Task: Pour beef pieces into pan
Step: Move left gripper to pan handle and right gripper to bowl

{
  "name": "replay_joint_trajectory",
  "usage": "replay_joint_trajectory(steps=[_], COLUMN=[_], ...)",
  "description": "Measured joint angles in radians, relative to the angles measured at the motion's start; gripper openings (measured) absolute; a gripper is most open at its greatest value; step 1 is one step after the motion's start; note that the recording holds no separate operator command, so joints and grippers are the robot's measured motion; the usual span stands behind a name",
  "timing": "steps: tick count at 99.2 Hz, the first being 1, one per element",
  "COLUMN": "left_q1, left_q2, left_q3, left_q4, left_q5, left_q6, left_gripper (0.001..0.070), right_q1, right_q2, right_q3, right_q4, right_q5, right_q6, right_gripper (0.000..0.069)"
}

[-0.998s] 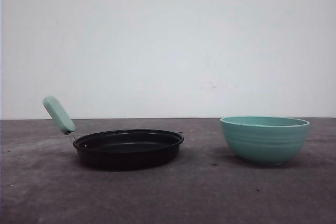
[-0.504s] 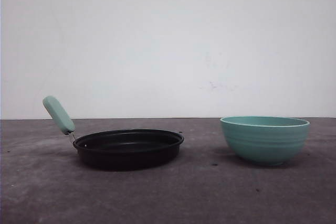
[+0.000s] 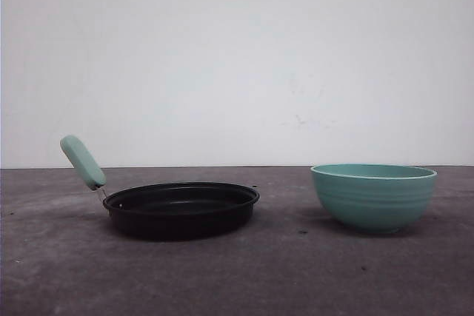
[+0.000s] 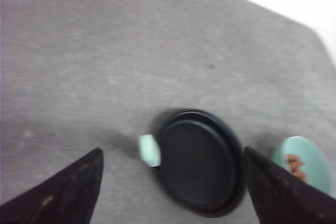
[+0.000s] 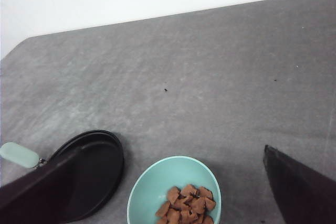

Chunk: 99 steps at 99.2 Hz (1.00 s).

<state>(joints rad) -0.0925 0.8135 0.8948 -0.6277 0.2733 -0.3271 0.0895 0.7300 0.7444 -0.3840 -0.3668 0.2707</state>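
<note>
Standing by the surface: a grey, matte, lightly speckled surface (image 3: 244,279) carries two vessels side by side, well apart.
Pan: the shallow round black frying pan (image 3: 181,209) sits toward the robot's left, its short pale mint-green handle (image 3: 83,161) angled up and away to the left; nothing lies in it as far as the wrist views show.
Bowl: the deeper teal ribbed ceramic bowl (image 3: 373,196) stands upright toward the robot's right.
Beef pieces: the small reddish-brown irregular chunks (image 5: 185,203) lie heaped in the bowl, seen from the right wrist view; none is in the pan yet.
Right gripper: the right gripper (image 5: 173,192) hangs high above the bowl, its dark fingers (image 5: 299,192) spread wide apart and holding nothing.
Left gripper: the left gripper (image 4: 173,187) hangs high above the pan, its fingers (image 4: 63,192) likewise wide apart and empty.
Key relation: the bowl lies almost straight below the right gripper, so the right arm looks the nearer one to take it; the pan lies to the bowl's left, so I judge the pour would go leftward.
Far side: a plain white wall (image 3: 237,64) stands behind.
</note>
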Motion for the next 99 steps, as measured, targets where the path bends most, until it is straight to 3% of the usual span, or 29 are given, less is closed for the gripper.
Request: replay_joint_trajectory(steps=[8, 20, 29, 53, 73, 99], left_q1=[-0.014, -0.032, -0.051, -0.076, -0.076, -0.076], left_q2=[0.012, 0.044, 0.050, 0.076, 0.161, 0.358], left_q3=[0.000, 0.000, 0.000, 0.154, 0.278, 0.233], left_q4=[0.000, -0.001, -0.001, -0.038, -0.037, -0.024], left_q5=[-0.015, -0.024, -0.025, -0.088, -0.088, -0.060], left_q6=[0.014, 0.022, 0.024, 0.070, 0.087, -0.061], left_gripper=[0.0533, 0.0648, 0.0683, 0.0668, 0.0667, 0.0667], right_q1=[0.000, 0.000, 0.000, 0.000, 0.000, 0.000], right_q2=[0.012, 0.028, 0.031, 0.033, 0.094, 0.256], right_q3=[0.000, 0.000, 0.000, 0.092, 0.166, 0.167], right_q4=[0.000, 0.000, 0.003, 0.007, 0.015, -0.100], right_q5=[0.000, 0.000, -0.002, -0.006, -0.007, -0.006], right_q6=[0.000, 0.000, 0.000, 0.000, 0.000, 0.000], right_gripper=[0.0684, 0.0684, 0.0684, 0.0684, 0.0684, 0.0684])
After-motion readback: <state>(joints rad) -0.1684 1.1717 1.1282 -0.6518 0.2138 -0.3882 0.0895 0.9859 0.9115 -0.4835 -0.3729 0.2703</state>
